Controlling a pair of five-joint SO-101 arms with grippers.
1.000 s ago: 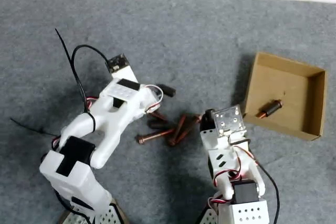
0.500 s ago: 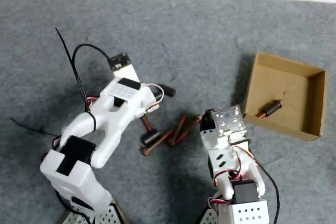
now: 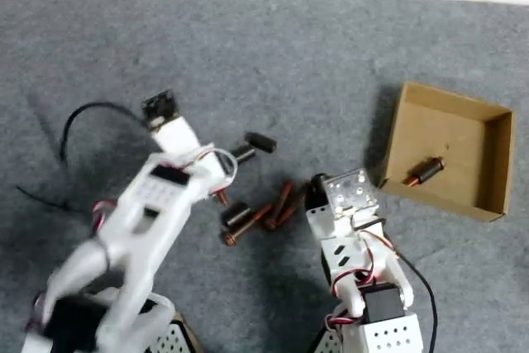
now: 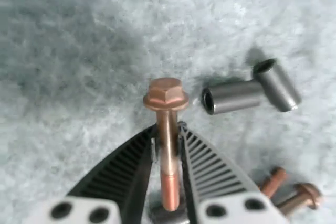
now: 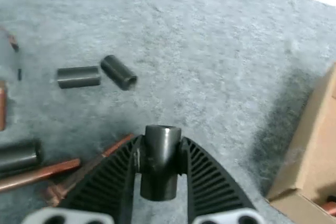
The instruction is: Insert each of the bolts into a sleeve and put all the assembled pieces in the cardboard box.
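My left gripper (image 4: 168, 129) is shut on a copper bolt (image 4: 166, 98), whose hex head points away from the wrist, above the grey mat. Two black sleeves (image 4: 231, 97) (image 4: 276, 84) lie just beyond it; in the high view they are sleeves (image 3: 242, 153) (image 3: 263, 143). My right gripper (image 5: 160, 142) is shut on a black sleeve (image 5: 161, 153), its open end facing outward. From above, the left gripper (image 3: 219, 181) sits left of the bolt pile (image 3: 277, 208) and the right gripper (image 3: 318, 188) just right of it. The cardboard box (image 3: 488, 134) holds one assembled piece (image 3: 426, 171).
Loose bolts (image 3: 248, 222) (image 3: 283, 200) and another sleeve (image 3: 235, 214) lie between the two arms. A black cable (image 3: 83, 117) loops off the left arm. The box wall (image 5: 310, 150) stands close beside the right gripper. Open mat stretches toward the far edge.
The left arm has swung back towards the front left, lifting the bolt. The loose bolts and a sleeve in the pile were shifted. The right arm edged slightly left.
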